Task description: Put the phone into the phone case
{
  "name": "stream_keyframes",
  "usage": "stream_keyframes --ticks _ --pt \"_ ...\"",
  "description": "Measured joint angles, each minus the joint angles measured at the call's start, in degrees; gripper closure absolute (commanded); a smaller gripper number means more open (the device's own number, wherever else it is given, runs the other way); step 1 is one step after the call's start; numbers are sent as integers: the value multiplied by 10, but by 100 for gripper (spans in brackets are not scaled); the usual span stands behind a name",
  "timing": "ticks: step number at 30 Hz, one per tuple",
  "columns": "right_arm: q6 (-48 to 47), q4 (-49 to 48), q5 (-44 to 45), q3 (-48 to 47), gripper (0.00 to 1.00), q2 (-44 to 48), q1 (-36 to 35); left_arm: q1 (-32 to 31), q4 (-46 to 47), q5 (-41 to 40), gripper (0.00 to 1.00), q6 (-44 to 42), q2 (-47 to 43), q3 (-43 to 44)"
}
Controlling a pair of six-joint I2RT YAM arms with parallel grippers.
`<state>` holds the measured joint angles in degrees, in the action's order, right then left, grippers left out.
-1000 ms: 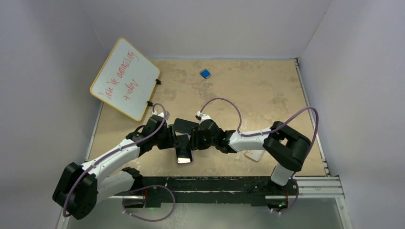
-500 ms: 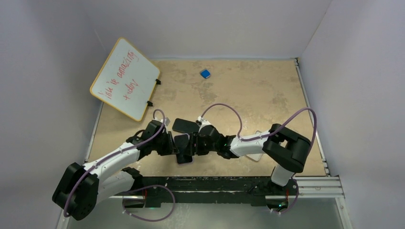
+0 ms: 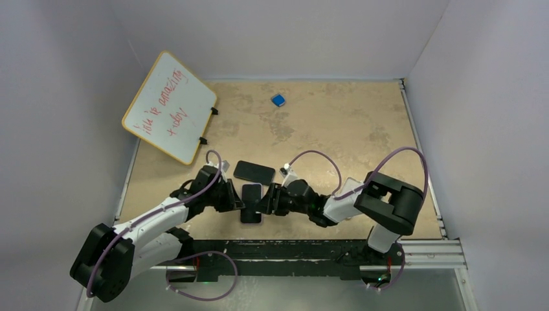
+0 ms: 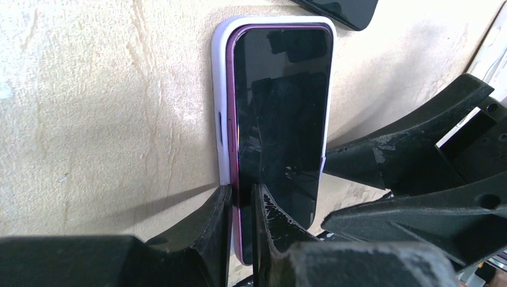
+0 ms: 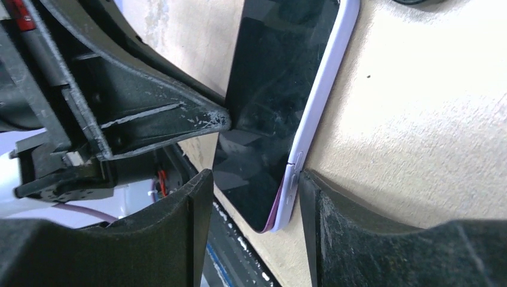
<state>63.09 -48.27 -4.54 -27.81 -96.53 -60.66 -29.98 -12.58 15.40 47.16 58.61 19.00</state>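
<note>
Beige counter (image 3: 362,129): phone (image 3: 251,202) now only partly in case (image 4: 220,107).
Left end effector (image 4: 241,194) newly pinches its edge; right end effector (image 5: 254,179) straddles, spread.

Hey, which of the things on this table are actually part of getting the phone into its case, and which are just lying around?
Part of the job:
- phone
- phone case
- left tool, pinching the phone's long edge
- right tool, straddling phone and case

Just lying about:
- whiteboard
- small blue block
- black slab beside the phone
</note>
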Motion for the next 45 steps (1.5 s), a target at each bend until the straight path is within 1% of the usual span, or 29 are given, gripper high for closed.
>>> stream_keyframes --ticks 4,7,9,22,26,30,31,33,35,37,40,43,45 --pt "13 -36 -2 26 44 14 0 0 7 7 82 3 0 -3" --pt "18 -54 -3 34 43 14 0 0 10 9 76 4 -2 -5" --pt "19 -68 -3 38 43 14 0 0 12 10 73 5 -3 -7" --pt "31 -99 -8 43 43 13 0 0 26 16 72 19 -14 -20" --pt "38 -124 -7 50 43 5 0 1 27 16 72 24 -19 -22" --pt "48 -159 -7 58 43 -11 0 2 27 16 71 29 -22 -24" --pt "51 -165 -7 58 44 -16 0 2 27 16 70 30 -21 -25" --pt "58 -186 -8 58 44 -31 0 2 32 19 63 33 -21 -26" --pt "67 -210 -11 58 44 -46 0 2 40 25 61 35 -19 -29" --pt "76 -235 -13 58 44 -58 0 2 45 33 63 39 -19 -29" --pt "82 -243 -12 58 50 -64 0 2 46 36 67 43 -19 -31" --pt "85 -231 -11 58 57 -64 0 2 45 37 70 43 -18 -31" --pt "87 -199 -11 52 62 -64 0 2 45 38 73 43 -16 -31"
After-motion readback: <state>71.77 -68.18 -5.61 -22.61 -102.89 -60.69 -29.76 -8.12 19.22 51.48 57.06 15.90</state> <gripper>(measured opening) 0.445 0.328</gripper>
